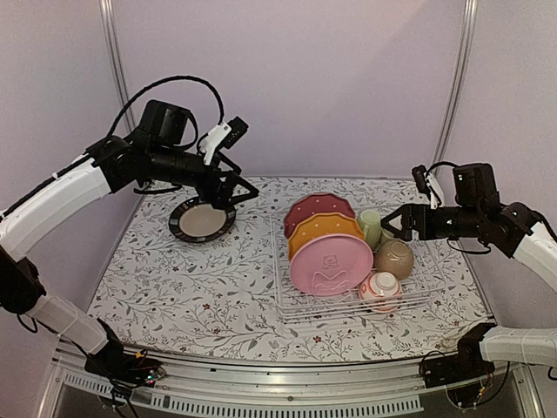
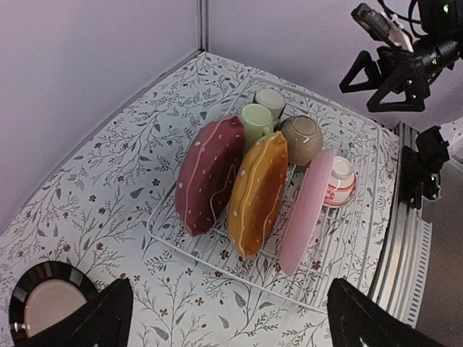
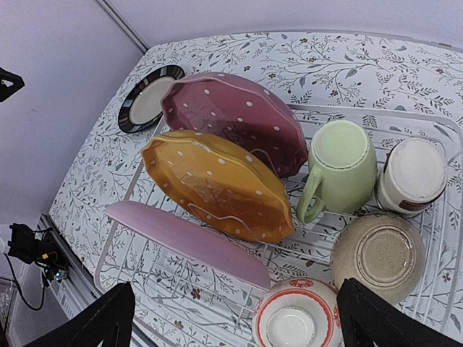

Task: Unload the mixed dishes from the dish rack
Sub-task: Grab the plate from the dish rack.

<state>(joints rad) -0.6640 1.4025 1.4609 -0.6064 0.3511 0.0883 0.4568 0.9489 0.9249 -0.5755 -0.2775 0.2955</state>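
The left arm (image 1: 54,205) and right arm (image 1: 500,225) have white shells, black joints and wedge-shaped black fingers (image 2: 101,318). A black cable (image 1: 187,78) loops over the left wrist.

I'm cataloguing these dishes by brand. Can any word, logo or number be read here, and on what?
No text can be read.
The pink plate bears a raised emblem, but no letters can be made out.
The small grey-white cup has a brown mark near its edge, too small to read.
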